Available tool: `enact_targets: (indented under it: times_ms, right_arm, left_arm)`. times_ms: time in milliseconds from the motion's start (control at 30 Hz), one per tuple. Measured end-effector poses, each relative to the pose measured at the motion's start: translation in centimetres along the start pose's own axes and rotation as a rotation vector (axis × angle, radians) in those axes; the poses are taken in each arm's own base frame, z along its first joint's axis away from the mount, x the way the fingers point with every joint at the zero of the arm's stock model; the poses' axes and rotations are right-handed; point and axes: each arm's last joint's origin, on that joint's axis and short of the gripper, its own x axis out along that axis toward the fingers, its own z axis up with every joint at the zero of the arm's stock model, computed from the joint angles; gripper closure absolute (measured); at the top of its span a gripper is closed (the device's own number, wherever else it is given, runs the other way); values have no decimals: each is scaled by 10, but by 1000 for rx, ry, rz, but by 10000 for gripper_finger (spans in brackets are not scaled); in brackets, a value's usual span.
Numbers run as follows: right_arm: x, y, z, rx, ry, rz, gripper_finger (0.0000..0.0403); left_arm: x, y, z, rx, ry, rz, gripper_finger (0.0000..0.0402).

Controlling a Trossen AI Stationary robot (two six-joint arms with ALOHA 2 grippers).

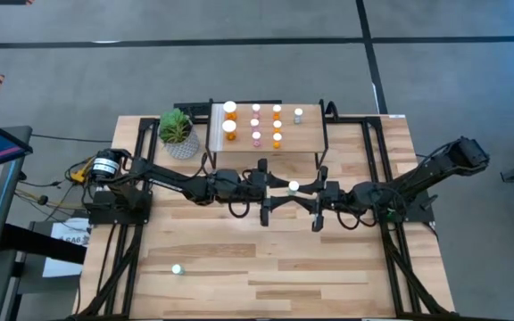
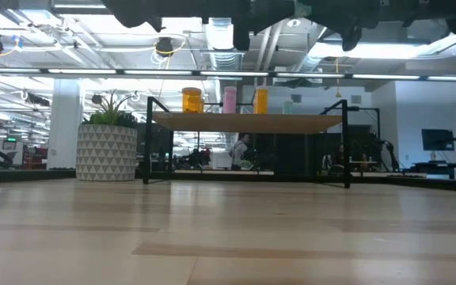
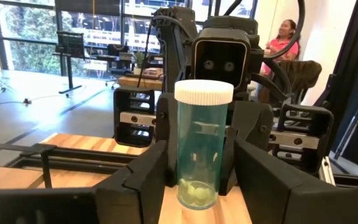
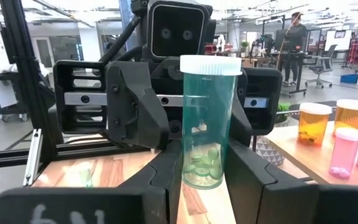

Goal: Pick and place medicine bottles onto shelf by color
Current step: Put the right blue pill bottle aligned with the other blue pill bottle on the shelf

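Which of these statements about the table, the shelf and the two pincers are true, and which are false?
1. The teal bottle stands between the left pincer and the right pincer. True.
2. Its cap is off. False: a white cap is on it.
3. The shelf holds only green bottles. False: orange bottles and pink bottles stand there.
4. A potted plant stands beside the shelf. True.
5. No bottle is left on the table. False: one small bottle is near its front left.
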Motion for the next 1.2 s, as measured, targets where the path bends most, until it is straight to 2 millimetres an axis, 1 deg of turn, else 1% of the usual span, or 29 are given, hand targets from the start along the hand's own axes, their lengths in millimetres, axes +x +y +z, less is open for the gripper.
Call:
enact_targets:
  times_ms: [333, 500, 667, 1033, 1200]
  right_arm:
    - [0, 0, -2, -6, 15, 4, 283]
    - [0, 0, -2, -6, 14, 4, 283]
    - [0, 0, -2, -7, 13, 4, 283]
    - [0, 0, -1, -5, 12, 0, 283]
    - [0, 0, -2, 6, 14, 0, 283]
  left_arm:
    - [0, 1, 2, -25, -14, 19, 206]
    - [0, 1, 0, -20, 0, 13, 206]
    - [0, 1, -1, -15, 17, 12, 226]
    - [0, 0, -1, 2, 15, 5, 296]
    - [0, 0, -1, 2, 16, -5, 317]
